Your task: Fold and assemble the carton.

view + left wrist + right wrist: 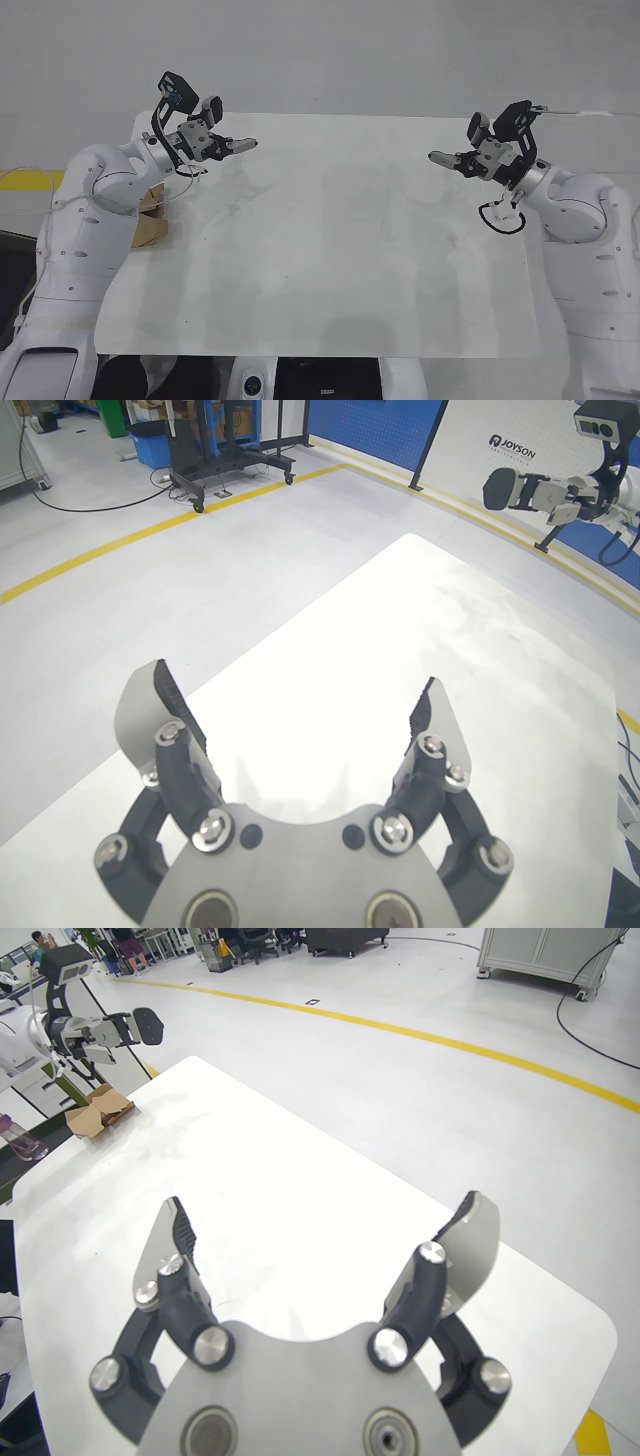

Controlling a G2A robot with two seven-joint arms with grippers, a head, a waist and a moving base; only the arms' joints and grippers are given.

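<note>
The left gripper (295,685) and right gripper (320,1208) are gaping wide, the right wrist view showing the carton (100,1115) open-flapped, half-hidden from above.

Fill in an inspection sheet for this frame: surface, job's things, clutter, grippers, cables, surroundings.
Surface: white table, faint smudges.
Job's things: brown carton, flaps open, at the table's edge by the left arm, held by neither gripper.
Clutter: purple bottle, off the table near the carton.
Grippers: left gripper open above the table; right gripper open above the opposite end.
Cables: black cable loop at the right wrist; black cable on the floor.
Surroundings: yellow line across the grey floor.
</note>
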